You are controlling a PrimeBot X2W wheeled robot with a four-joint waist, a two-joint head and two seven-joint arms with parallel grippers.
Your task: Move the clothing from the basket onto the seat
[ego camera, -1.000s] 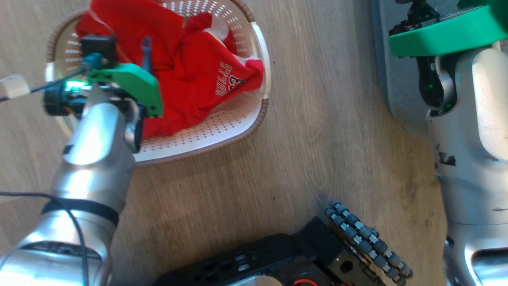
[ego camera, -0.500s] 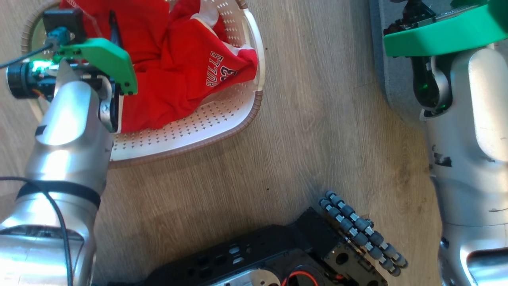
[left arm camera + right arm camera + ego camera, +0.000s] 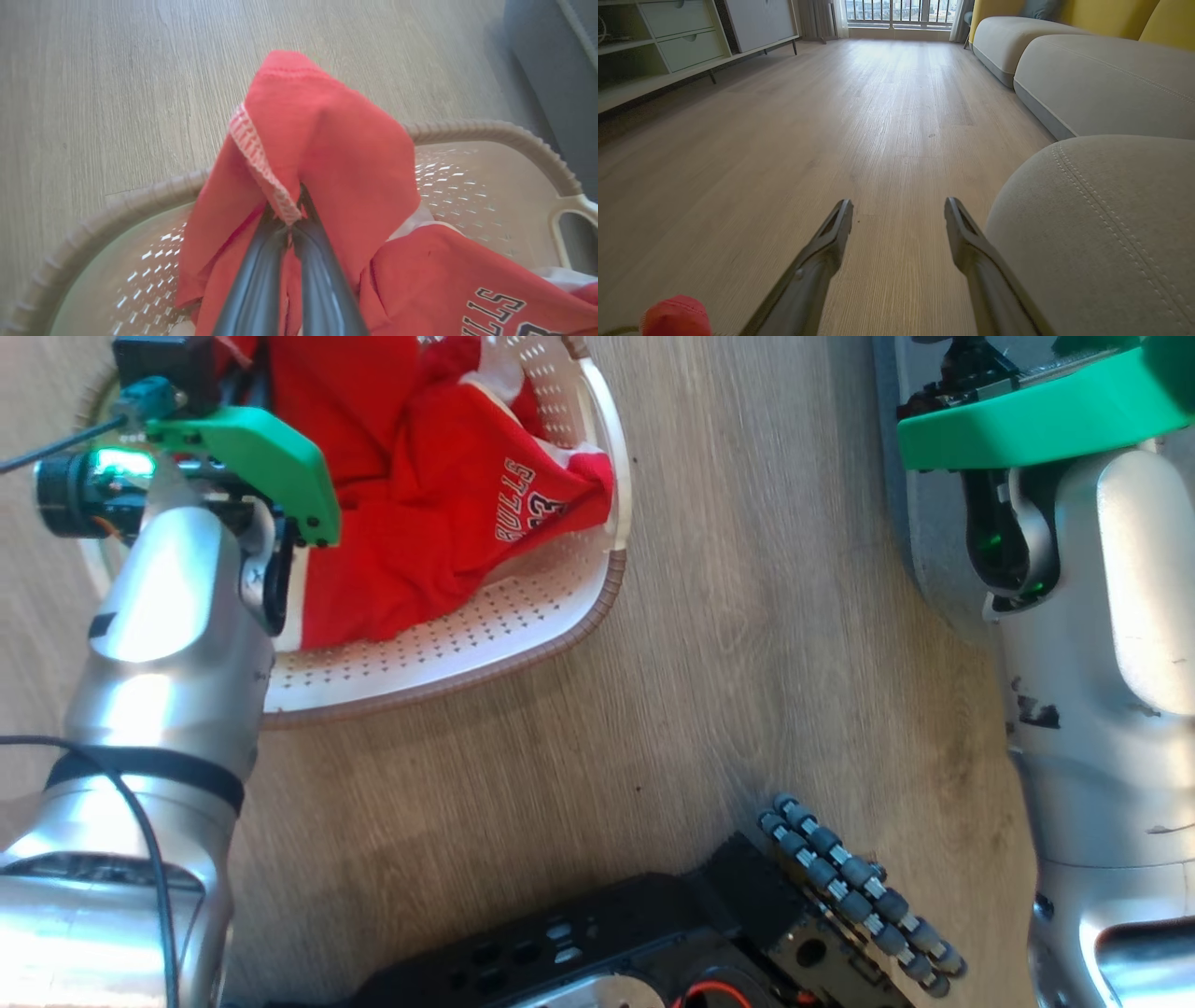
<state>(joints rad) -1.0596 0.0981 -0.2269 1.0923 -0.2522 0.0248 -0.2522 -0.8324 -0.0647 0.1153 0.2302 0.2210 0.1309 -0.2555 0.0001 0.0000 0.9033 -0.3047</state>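
Note:
The cream basket stands on the wood floor at the upper left of the head view, with the red clothing heaped in it. The "BULLS 23" jersey lies on the heap's right side. In the left wrist view my left gripper is shut on a raised fold of a red garment above the basket rim. My right gripper hangs open and empty over the floor, beside the rounded grey seat. The seat's edge also runs down the head view's upper right.
My black wheeled base fills the bottom middle of the head view. Bare wood floor lies between basket and seat. More sofa cushions stand behind the seat, and a low cabinet lines the far left wall.
My left gripper has gone from open to shut, pinching a fold of red garment in the basket. The head camera has shifted a little. The right arm stays put.

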